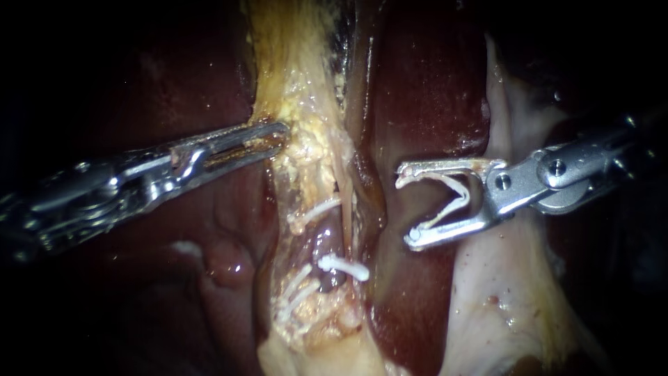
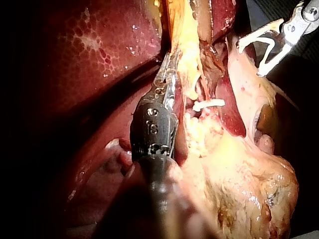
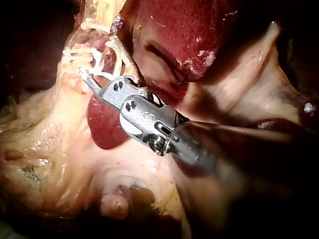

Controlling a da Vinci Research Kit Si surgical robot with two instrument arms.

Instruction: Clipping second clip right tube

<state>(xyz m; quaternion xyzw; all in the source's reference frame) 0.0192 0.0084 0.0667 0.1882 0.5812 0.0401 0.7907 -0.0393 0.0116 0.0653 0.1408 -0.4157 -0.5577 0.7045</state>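
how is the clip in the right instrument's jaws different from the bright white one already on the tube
The loaded clip is spread in an open V, while the placed clip is pressed into a flat bar. The loaded clip sits between the jaws of the right instrument, off to the side of the tubes. The placed clip lies across a tube, with neither instrument touching it. Both are white.

Surgical lab setup imo. Endoscope view is all bare organ: dark red liver (image 1: pixel 424 90) at 1 o'clock, pale fatty strip (image 1: pixel 292 83) at 12, white clips (image 1: pixel 344 267) near centre, steel left instrument (image 1: pixel 275 136) in from 9, right instrument (image 1: pixel 407 204) from 3 w/ an open clip (image 1: pixel 462 198) loaded.
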